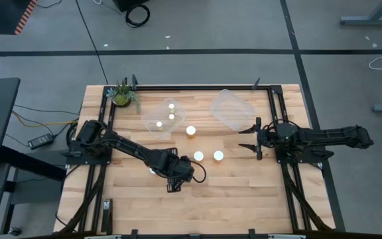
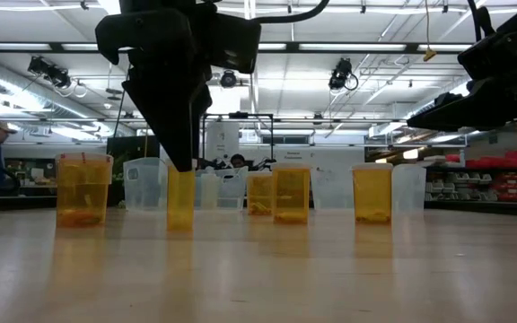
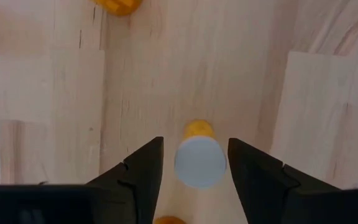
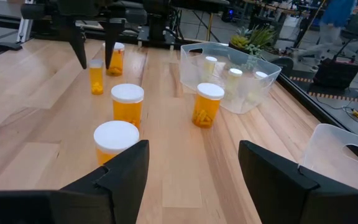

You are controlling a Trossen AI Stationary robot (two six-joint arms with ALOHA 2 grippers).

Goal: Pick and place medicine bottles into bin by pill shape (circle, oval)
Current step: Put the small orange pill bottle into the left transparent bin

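My left gripper [image 3: 196, 142] is open over the near middle of the table [image 1: 244, 199]. It points down, with one finger on each side of a small orange bottle with a white cap [image 3: 199, 163]. The bottle stands upright on the table [image 4: 96, 76], and the fingers do not touch it. In the low view the gripper [image 2: 179, 157] stands right over the narrow bottle [image 2: 180, 199]. My right gripper [image 1: 244, 139] is open and empty at the table's right. Wider orange bottles [image 1: 191, 131] [image 1: 198, 156] [image 1: 218, 156] stand upright mid-table.
A clear bin [image 1: 152, 123] at the far middle holds a few small white-capped bottles [image 4: 232, 78]. A second clear bin [image 1: 233, 109] lies to its right. A small plant [image 1: 123, 94] stands at the far left corner. Another wide bottle [image 2: 83, 188] stands near my left gripper.
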